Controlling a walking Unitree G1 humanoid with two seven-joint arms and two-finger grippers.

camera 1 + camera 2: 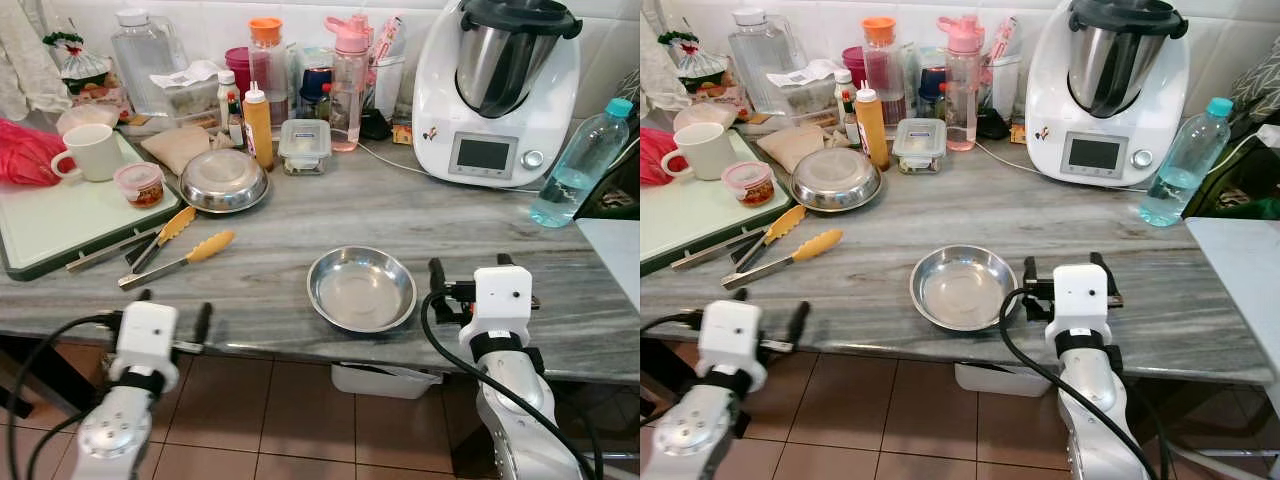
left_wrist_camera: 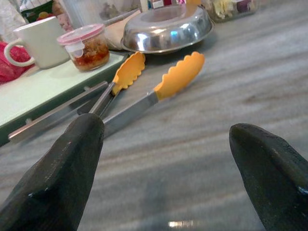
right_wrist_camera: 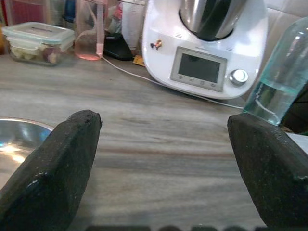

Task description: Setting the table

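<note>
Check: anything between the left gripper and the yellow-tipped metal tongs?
Nothing: bare grey marble counter separates the open left gripper from the yellow-tipped metal tongs, per left wrist view.

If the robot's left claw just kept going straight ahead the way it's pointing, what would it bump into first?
Probably the yellow-tipped tongs. The left gripper is open over bare counter, with the tongs lying next ahead and slightly to one side; the upturned steel bowl sits beyond them.

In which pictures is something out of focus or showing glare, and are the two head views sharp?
Left eye view and right eye view: sharp, evenly lit, with soft glare inside the steel bowl. Left wrist view: the left gripper fingers are blurred close up; the tongs and jar behind are clearer. Right wrist view: the right gripper fingers are soft, and the white appliance is fairly sharp.
</note>
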